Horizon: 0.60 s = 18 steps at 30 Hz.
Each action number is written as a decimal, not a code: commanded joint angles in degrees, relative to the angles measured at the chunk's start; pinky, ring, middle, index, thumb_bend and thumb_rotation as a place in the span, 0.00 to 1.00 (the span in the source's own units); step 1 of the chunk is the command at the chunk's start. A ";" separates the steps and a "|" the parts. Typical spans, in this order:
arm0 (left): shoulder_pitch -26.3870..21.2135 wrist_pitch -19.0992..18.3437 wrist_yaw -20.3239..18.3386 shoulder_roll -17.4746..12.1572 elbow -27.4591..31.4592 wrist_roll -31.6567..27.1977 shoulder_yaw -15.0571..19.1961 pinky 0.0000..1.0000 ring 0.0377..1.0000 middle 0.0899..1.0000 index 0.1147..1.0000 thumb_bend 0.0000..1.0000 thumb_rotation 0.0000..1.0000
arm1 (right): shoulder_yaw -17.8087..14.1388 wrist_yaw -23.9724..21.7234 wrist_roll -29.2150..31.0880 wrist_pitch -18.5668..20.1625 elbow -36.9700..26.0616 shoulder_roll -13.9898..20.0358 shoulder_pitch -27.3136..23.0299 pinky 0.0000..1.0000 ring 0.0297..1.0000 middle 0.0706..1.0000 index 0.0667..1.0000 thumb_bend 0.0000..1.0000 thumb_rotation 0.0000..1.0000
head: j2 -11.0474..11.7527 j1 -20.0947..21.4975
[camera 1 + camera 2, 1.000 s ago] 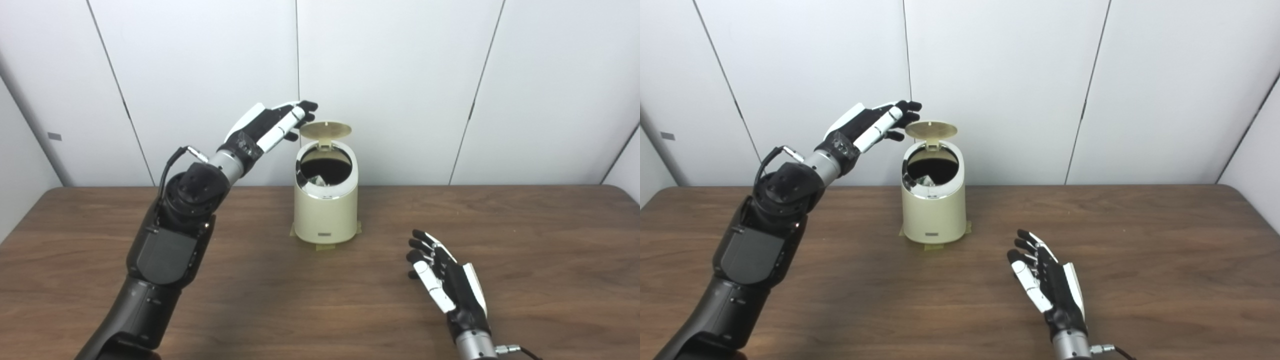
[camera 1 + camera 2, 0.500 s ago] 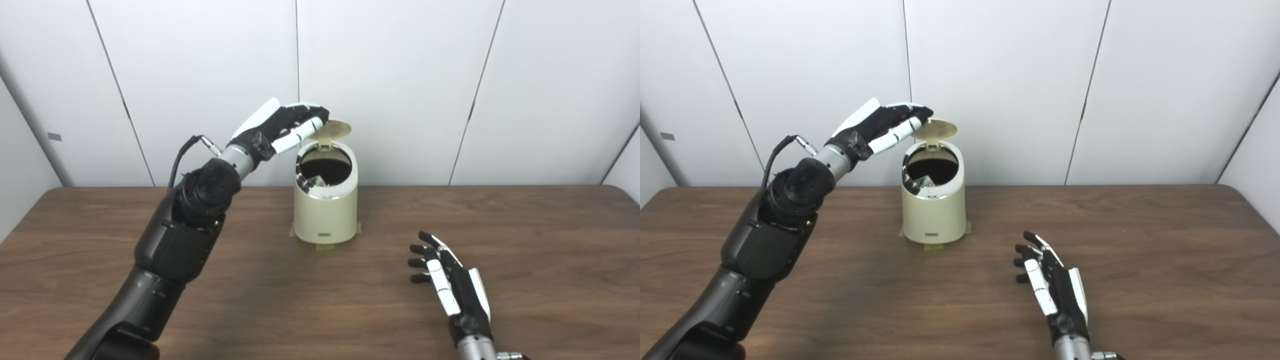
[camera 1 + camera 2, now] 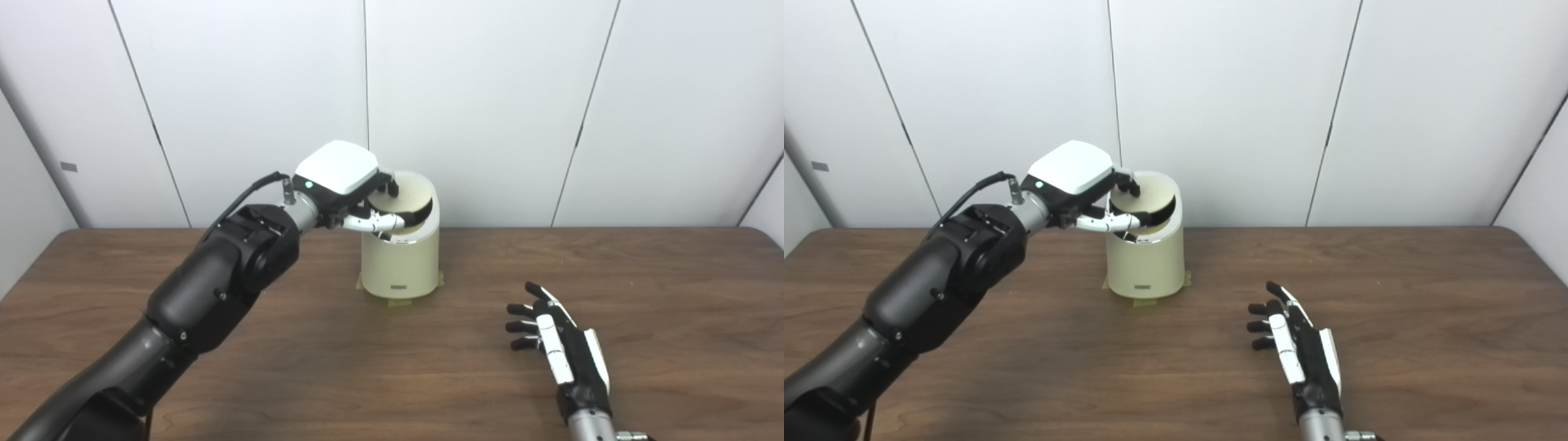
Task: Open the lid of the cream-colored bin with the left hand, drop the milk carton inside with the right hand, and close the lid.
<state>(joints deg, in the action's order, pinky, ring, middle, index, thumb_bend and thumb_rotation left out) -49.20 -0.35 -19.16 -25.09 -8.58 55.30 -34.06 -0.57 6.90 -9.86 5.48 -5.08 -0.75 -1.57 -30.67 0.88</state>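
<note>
The cream bin [image 3: 401, 263] stands at the far middle of the counter [image 3: 643, 294], close to the wall [image 3: 490, 92], with tape under its base. Its lid [image 3: 409, 191] is tilted low over the opening, with a dark gap showing at the near right rim. The left hand [image 3: 343, 184] lies palm-down on the lid's left part, fingers [image 3: 383, 182] curled on its top and thumb at the bin's near rim; it grips nothing. The carton cannot be seen. The right hand [image 3: 563, 349] rests apart at the near right, fingers partly curled, empty.
</note>
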 commanded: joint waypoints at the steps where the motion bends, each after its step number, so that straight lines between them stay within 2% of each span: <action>1: -2.69 1.59 2.16 -1.42 1.23 4.91 -0.10 0.69 0.71 0.68 0.66 0.58 0.97 | -0.27 0.00 -0.39 0.29 -1.11 0.66 -0.85 0.48 0.61 0.67 0.86 0.46 0.97 | -0.08 -0.01; 7: -0.91 3.44 2.08 -1.20 2.20 10.29 0.05 0.72 0.71 0.67 0.65 0.59 0.96 | -0.22 -0.16 0.18 0.44 -1.07 0.07 -0.45 0.50 0.62 0.68 0.87 0.46 0.97 | -0.27 -0.05; 14: 0.61 4.90 0.42 -0.42 2.78 11.58 0.31 0.74 0.74 0.68 0.67 0.60 0.99 | 0.02 0.34 0.04 0.35 -1.21 -0.68 -0.04 0.51 0.62 0.67 0.87 0.44 0.95 | -0.61 0.46; 16: 1.02 5.10 0.01 -0.11 2.85 11.79 0.24 0.71 0.73 0.69 0.68 0.59 1.00 | 0.04 0.34 -0.07 0.35 -1.41 -0.65 0.12 0.50 0.61 0.67 0.87 0.44 0.94 | -0.68 0.50; 18: 1.52 5.60 0.40 0.15 2.76 11.90 0.18 0.62 0.70 0.69 0.68 0.58 1.00 | -0.03 0.41 -0.03 0.40 -1.65 -0.72 0.31 0.50 0.61 0.66 0.88 0.43 0.93 | -0.82 0.48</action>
<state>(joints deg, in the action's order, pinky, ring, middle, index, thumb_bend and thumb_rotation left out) -46.92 4.75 -18.66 -24.91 -6.45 66.45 -34.21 -0.59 6.95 -9.50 5.98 -5.44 -1.26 -1.21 -31.46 1.32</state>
